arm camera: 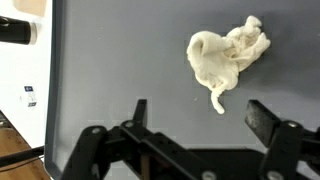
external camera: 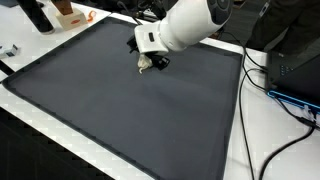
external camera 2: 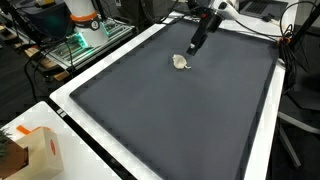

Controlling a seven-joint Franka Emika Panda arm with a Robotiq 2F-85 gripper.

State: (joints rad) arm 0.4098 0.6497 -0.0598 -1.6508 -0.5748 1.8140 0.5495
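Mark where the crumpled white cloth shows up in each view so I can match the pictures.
Exterior view: the crumpled white cloth lies upper middle, just below the pincer.
Exterior view: upper middle, only a pale scrap peeks out under the pincer.
Wrist view: upper right, beyond the open pincer, not touching it.
Shared landmark: the dark grey mat it lies on, also seen here and here.

Cream cloth [arm camera: 225, 55], matt grey mat [arm camera: 120, 60]
Your cloth looks soft, crumpled and dull; the mat is smooth and unglossy. Your gripper [arm camera: 197, 110] looks matt black, and the arm shell [external camera: 190, 25] is glossy white plastic.
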